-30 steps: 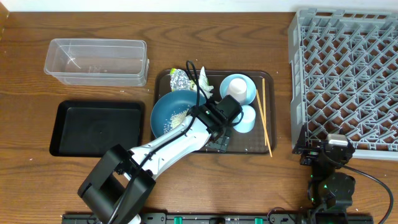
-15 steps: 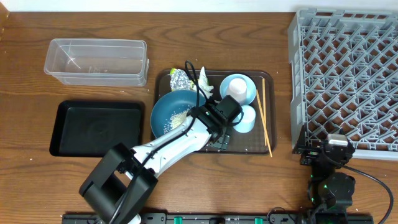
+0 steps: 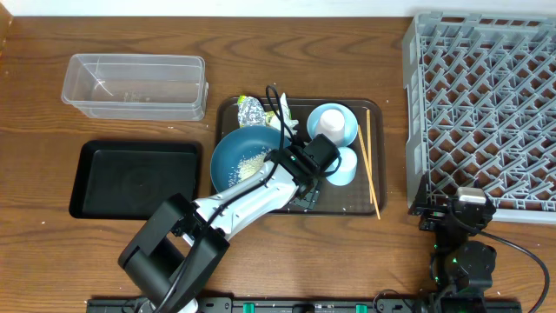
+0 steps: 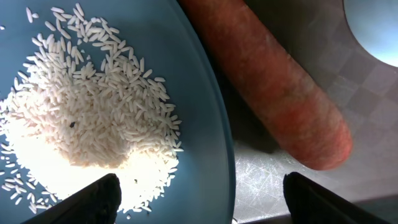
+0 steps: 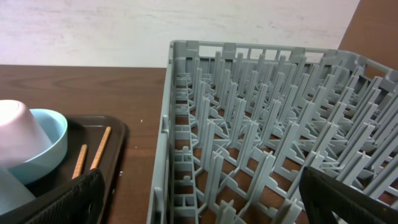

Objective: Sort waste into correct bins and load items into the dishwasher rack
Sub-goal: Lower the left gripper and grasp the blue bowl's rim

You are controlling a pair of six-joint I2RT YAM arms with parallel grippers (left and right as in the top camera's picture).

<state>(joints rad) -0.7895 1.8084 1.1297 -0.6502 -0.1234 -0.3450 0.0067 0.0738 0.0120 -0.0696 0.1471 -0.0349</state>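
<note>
The left gripper (image 4: 202, 202) is seen low over the brown tray (image 4: 273, 186), its fingers (image 4: 93, 198) spread wide with nothing caught between them. Only some rice, part of the dark blue plate (image 4: 189, 74) and a strip of tray lie in the gap. The sausage (image 4: 273, 93) is left untouched, just ahead of the right-hand fingertip. It is laid on the tray just beside the plate's rim. In the wrist view its long axis runs diagonally from upper left to lower right, blunt end toward the gripper. A heap of white rice (image 4: 93, 118) is carried on the plate, which is set at the tray's left edge. The right gripper (image 5: 199, 202) is held fully spread and empty at the near left corner of the grey rack (image 5: 261, 124).
</note>
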